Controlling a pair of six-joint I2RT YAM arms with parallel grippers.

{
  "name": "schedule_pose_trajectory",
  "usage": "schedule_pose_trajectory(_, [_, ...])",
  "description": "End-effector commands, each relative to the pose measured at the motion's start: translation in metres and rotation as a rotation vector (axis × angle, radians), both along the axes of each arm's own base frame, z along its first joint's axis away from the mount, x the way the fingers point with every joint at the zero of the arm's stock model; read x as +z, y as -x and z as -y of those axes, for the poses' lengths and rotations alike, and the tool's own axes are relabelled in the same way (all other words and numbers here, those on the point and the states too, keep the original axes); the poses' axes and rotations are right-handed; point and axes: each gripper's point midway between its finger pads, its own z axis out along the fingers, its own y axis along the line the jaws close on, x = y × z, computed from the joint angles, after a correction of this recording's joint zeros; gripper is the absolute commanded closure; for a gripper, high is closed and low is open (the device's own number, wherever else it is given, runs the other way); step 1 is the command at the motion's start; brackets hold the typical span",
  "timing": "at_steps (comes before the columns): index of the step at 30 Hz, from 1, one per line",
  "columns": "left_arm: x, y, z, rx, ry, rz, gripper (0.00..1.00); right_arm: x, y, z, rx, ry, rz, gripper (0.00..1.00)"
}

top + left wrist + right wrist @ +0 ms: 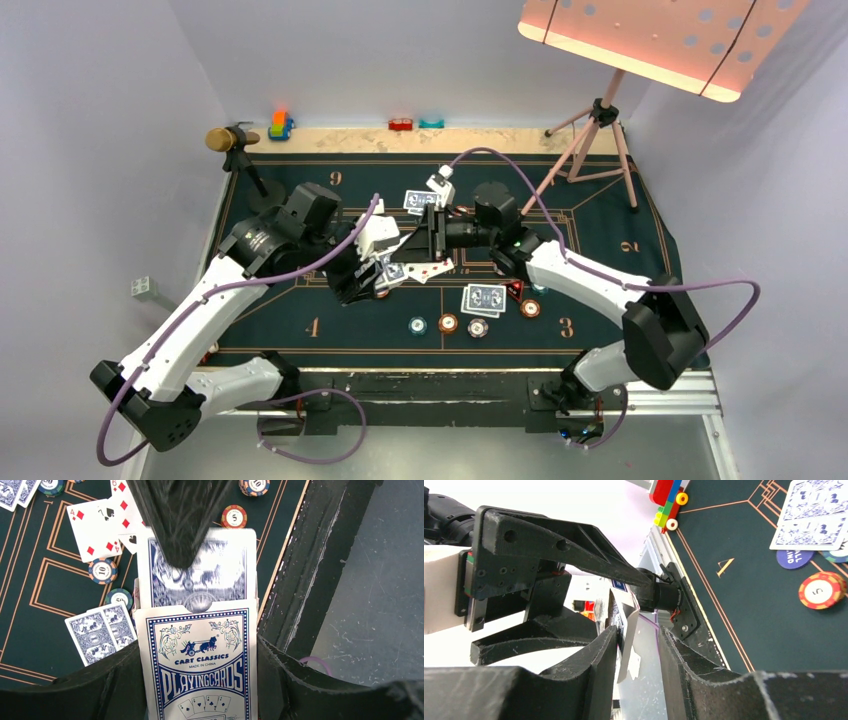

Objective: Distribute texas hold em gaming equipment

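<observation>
A card box (197,665) printed "CART CLASSICS", "MADE IN CHINA" and "PLAYINGCARDS" is pinched by the left gripper (199,647) above the middle of the dark mat (380,325). Blue-backed playing cards (225,575) are seen protruding from it. The right gripper (638,637) is set astride them, fingers parted. An orange chip (234,516) marked "5" and a striped chip (103,570) marked "10" are laid on the mat.

My left arm (185,335) and right arm (580,275) are white shells with black joints, each trailing a purple cable (488,150). My left tool (624,605) is scuffed black plastic with small screws (482,573).
</observation>
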Motion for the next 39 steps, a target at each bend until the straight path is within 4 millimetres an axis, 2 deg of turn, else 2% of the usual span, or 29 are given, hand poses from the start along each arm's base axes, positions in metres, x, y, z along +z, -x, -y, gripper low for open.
schedule_pose_trajectory(1, [0.024, -0.002, 0.004, -0.004, 0.062, 0.062, 1.0, 0.01, -0.005, 0.019, -0.037, -0.011, 0.045, 0.62])
schedule_pose_trajectory(6, [0.024, -0.003, 0.004, -0.003, 0.063, 0.062, 1.0, 0.012, -0.007, 0.026, -0.049, -0.002, 0.056, 0.59])
schedule_pose_trajectory(8, [0.024, -0.003, 0.004, -0.002, 0.061, 0.063, 1.0, 0.013, -0.006, 0.026, -0.045, -0.003, 0.058, 0.5])
schedule_pose_trajectory(11, [0.024, -0.003, 0.004, -0.003, 0.06, 0.064, 1.0, 0.017, -0.005, 0.025, -0.045, -0.016, 0.059, 0.26])
schedule_pose_trajectory(14, [0.024, -0.004, 0.004, 0.0, 0.057, 0.067, 1.0, 0.023, -0.001, 0.019, -0.029, -0.036, 0.068, 0.18])
schedule_pose_trajectory(17, [0.025, -0.004, 0.004, 0.001, 0.058, 0.068, 1.0, 0.017, 0.003, 0.009, -0.005, -0.023, 0.054, 0.17])
schedule_pose_trajectory(20, [0.026, -0.005, 0.005, 0.0, 0.059, 0.067, 1.0, 0.01, 0.005, 0.003, 0.011, -0.02, 0.028, 0.2])
schedule_pose_trajectory(24, [0.027, -0.005, 0.004, 0.002, 0.056, 0.068, 1.0, 0.004, 0.006, 0.002, 0.021, -0.013, 0.0, 0.31])
schedule_pose_trajectory(25, [0.026, -0.005, 0.004, 0.001, 0.054, 0.065, 1.0, 0.006, 0.008, 0.005, 0.025, -0.007, 0.006, 0.38])
schedule_pose_trajectory(32, [0.026, -0.005, 0.004, 0.003, 0.056, 0.063, 1.0, 0.009, 0.003, 0.022, -0.022, -0.001, 0.017, 0.5])
schedule_pose_trajectory(37, [0.026, -0.005, 0.004, 0.003, 0.056, 0.065, 1.0, 0.008, 0.001, 0.03, -0.036, 0.004, 0.015, 0.62])
schedule_pose_trajectory(39, [0.026, -0.005, 0.004, 0.004, 0.055, 0.065, 1.0, 0.009, -0.001, 0.033, -0.044, 0.005, 0.019, 0.7])
